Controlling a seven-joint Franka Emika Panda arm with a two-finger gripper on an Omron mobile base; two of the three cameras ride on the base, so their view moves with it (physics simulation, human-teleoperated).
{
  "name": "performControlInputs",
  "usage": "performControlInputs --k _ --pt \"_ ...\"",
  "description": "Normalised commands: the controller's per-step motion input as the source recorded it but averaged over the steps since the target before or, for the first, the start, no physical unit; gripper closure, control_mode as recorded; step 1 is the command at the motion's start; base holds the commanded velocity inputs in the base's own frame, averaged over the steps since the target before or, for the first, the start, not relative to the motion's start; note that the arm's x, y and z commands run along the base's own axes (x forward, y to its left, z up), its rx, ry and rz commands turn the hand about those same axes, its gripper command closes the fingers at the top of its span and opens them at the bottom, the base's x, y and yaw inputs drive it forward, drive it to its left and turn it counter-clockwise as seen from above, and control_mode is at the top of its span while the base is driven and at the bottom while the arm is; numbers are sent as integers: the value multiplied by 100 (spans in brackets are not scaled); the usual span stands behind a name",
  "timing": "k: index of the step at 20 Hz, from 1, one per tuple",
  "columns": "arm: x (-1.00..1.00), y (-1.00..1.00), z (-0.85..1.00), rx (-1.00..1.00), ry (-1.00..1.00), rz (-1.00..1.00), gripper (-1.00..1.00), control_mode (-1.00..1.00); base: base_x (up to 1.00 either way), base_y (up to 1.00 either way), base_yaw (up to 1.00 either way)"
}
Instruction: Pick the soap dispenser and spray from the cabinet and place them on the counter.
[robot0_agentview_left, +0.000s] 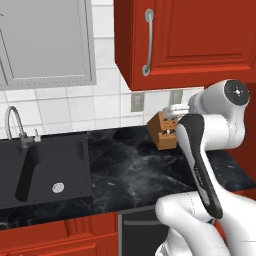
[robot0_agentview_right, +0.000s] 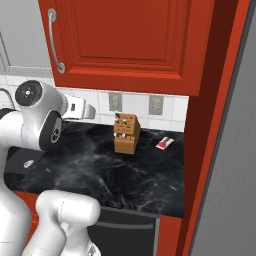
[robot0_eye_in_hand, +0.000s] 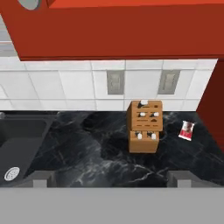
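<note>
The claw hangs above the black tabletop, under the red cabinet, and faces the tiled wall. Its jaws stand wide apart with nothing between them; in the hand view the two grey tips sit far to either side at the bottom, over bare marble.

The cabinet is above the claw and its panelled doors are shut, one curved silver handle hanging near the left edge. The soap dispenser and the spray cannot be made out anywhere; whatever the cabinet holds is hidden behind the doors.

Ahead of the claw and lower, a knife block stands upright on the tabletop near the wall, with pale knife handles sticking from its slots. In the hand view it lies slightly right of centre, well apart from both tips. A small red and white packet lies flat on the tabletop to the right of the block, near the red side wall. Two grey outlets sit in the tiles behind the block.

To the left, the black sink is sunk into the tabletop, with a curved tap behind it and a grey-framed pale cabinet above.
</note>
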Motion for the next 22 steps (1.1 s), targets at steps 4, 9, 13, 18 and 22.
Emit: performControlInputs --k 4,9,13,18,22 --pt "-27 14 25 0 -24 0 -100 -100 0 0 0" --pt "-29 14 28 0 -26 0 -100 -100 0 0 0" --pt "-25 19 29 0 -25 0 -100 -100 0 0 0" --pt "-24 19 28 -1 -23 0 -100 -100 0 0 0" --pt "-28 13 27 -2 -21 0 -100 -100 0 0 0"
